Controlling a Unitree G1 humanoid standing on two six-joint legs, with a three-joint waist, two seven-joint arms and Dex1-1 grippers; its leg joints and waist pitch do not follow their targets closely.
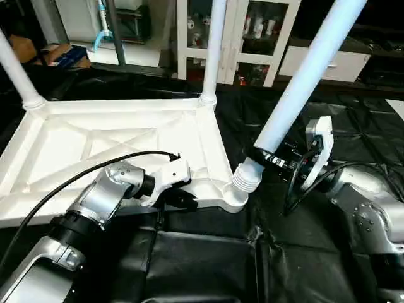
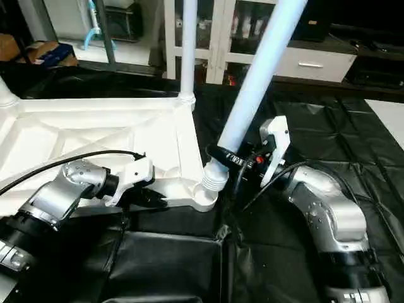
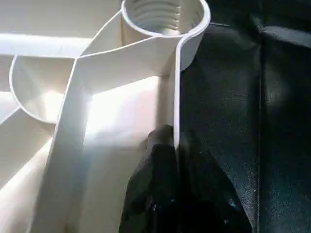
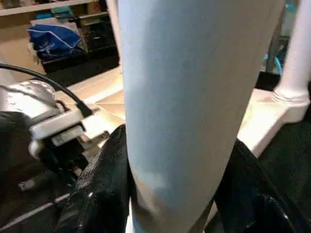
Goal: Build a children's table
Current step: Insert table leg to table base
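One leg (image 1: 303, 82) leans at the near corner socket (image 1: 237, 194); right gripper (image 1: 278, 161) grasps it, left gripper (image 1: 186, 201) clenches the top's rim (image 3: 176, 111); cross-threading is the risk.

white table top (image 1: 120, 148) upside down, 2 legs (image 1: 213, 50) upright, 1 leaning.

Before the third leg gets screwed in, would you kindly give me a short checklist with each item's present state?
1. Left hand clamped on the table top rim: ok.
2. Right hand closed around the tilted leg: ok.
3. Threaded end at the near corner socket: ok.
4. Leg square to the top: not ok, it leans.
5. Threads engaged: cannot tell.
6. Two far legs upright in their sockets: ok.
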